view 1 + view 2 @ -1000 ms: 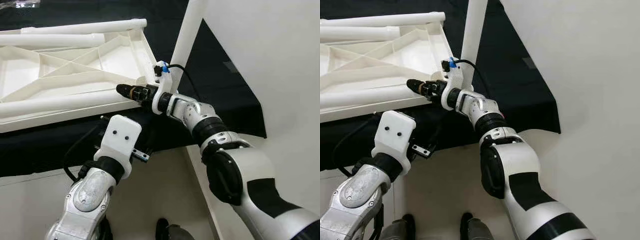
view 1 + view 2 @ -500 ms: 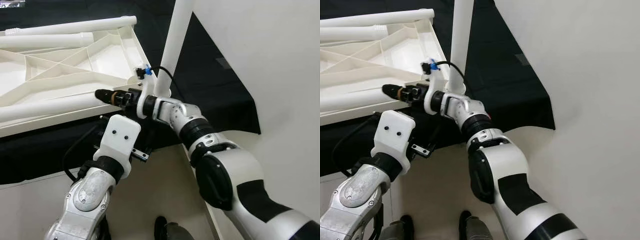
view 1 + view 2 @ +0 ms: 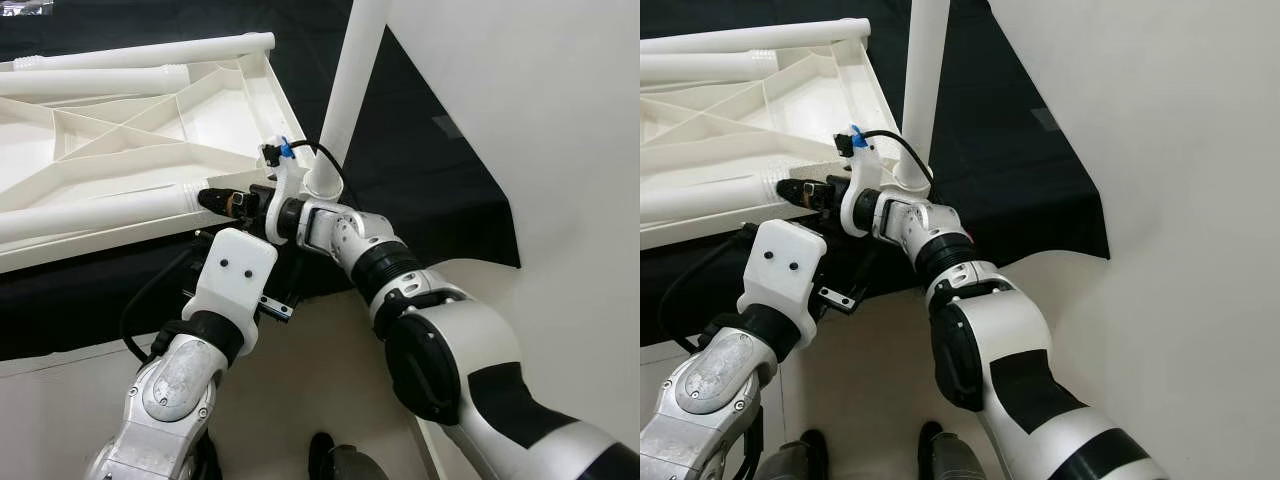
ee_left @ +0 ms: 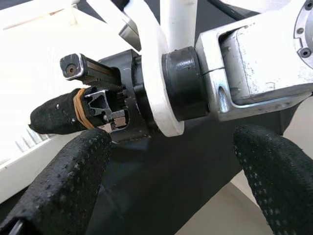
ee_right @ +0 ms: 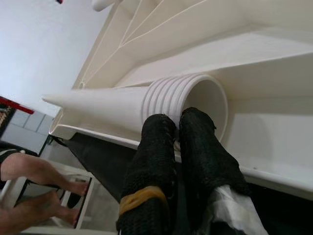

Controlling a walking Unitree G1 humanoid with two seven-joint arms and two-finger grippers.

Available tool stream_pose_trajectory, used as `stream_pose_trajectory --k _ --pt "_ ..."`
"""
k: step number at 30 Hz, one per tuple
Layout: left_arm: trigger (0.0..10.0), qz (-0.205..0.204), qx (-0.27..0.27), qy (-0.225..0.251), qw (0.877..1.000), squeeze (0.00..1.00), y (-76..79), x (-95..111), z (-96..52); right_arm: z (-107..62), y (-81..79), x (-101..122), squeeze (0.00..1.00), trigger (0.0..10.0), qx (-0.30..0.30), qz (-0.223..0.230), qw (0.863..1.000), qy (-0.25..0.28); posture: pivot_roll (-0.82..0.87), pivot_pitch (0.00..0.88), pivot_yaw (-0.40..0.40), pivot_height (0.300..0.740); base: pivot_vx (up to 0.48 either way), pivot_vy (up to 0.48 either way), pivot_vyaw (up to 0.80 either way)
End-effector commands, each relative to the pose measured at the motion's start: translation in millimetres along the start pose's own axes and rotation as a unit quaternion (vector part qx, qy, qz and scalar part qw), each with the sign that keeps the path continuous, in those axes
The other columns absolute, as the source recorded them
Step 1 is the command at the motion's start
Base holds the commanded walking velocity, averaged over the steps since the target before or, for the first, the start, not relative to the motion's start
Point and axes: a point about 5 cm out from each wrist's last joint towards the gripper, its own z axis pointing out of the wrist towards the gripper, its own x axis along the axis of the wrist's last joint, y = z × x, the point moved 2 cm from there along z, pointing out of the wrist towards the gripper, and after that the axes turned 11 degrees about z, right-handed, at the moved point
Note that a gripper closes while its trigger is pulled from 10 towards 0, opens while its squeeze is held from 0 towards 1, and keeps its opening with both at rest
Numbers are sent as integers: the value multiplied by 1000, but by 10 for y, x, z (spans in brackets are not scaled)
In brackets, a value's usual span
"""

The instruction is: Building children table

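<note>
- The white plastic tabletop (image 3: pixel 120 150) lies upside down on a black cloth (image 3: pixel 420 170), its ribbed underside facing up at me.
- One white table leg (image 3: pixel 345 90) stands upright at the tabletop's near right corner; others lie along the far edge.
- A loose table leg (image 3: pixel 90 212) lies flat along the tabletop's near edge, its threaded open end (image 5: pixel 188 100) toward my right arm.
- My right gripper (image 3: pixel 215 199) reaches across to that open end, its fingers (image 5: pixel 149 147) pressed together against the threaded rim, touching it.
- My left gripper (image 4: pixel 173 161) hangs just below, beside the cloth's edge, fingers spread wide and empty.
- A person's bare legs show beyond the tabletop in my right wrist view.
</note>
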Motion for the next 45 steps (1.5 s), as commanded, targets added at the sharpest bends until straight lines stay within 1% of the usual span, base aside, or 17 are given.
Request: stream_pose_trajectory --k 1,3,7,10,14,15,20,21,25,30,31,34,35,38,41,43,45 --pt "10000 2 2 -2 1000 0 3 -10 -24 -52 215 -179 0 0 -59 20 998 -22 78 328 -175 740 0 0 0" --pt "10000 2 3 -1 1000 0 -1 -4 -17 -78 263 -174 0 0 -74 24 997 -17 78 328 -175 740 0 0 0" --pt "10000 3 4 -1 1000 0 -9 -6 -14 -86 275 -172 0 0 -77 29 997 -15 78 331 -175 740 0 0 0" --pt "10000 6 8 -3 1000 0 -30 -16 -11 -141 384 -171 0 0 -114 34 993 -3 80 333 -173 740 0 0 0" --pt "10000 7 8 -3 1000 0 -34 -17 -11 -173 431 -153 0 0 -130 33 991 5 81 333 -173 740 0 0 0" --pt "10000 7 8 -3 1000 0 -36 -18 -11 -188 450 -127 0 10000 -138 32 990 13 80 333 -171 740 0 0 0" --pt "10000 7 7 -5 1000 0 -33 -26 -13 -192 415 -23 0 10000 -132 40 990 39 78 332 -170 740 0 0 0" --pt "10000 7 7 -5 1000 0 -33 -25 -12 -192 409 -1 1000 10000 -132 35 990 44 78 332 -170 740 0 0 0" --pt "10000 7 7 -4 1000 0 -34 -23 -8 -196 399 35 1000 10000 -131 32 990 51 77 332 -169 740 0 0 0" --pt "10000 7 8 -4 1000 0 -36 -25 -3 -259 340 301 1000 10000 -114 45 986 117 76 332 -171 740 0 0 0" --pt "10000 7 8 -4 1000 0 -36 -25 -3 -259 340 301 1000 10000 -114 45 986 117 76 332 -171 740 0 0 0" --pt "10000 8 9 -4 1000 0 -43 -28 0 -304 307 447 1000 10000 -105 51 981 152 75 330 -171 740 0 0 0" --pt "10000 8 9 -4 1000 0 -46 -29 1 -316 270 504 0 10000 -89 51 981 163 74 328 -171 740 0 0 0" --pt "10000 8 10 -4 1000 0 -49 -32 5 -341 179 618 0 10000 -50 41 981 181 71 325 -170 740 0 0 0" --pt "10000 9 11 -2 1000 0 -52 -28 14 -385 46 779 0 10000 -7 -5 977 213 71 319 -170 740 0 0 0" --pt "10000 9 11 -1 1000 0 -54 -29 17 -395 14 814 0 10000 2 -13 975 220 71 319 -170 740 0 0 0" --pt "10000 8 11 0 1000 0 -55 -30 27 -397 -90 857 0 10000 34 -35 972 231 67 310 -164 740 0 0 0"
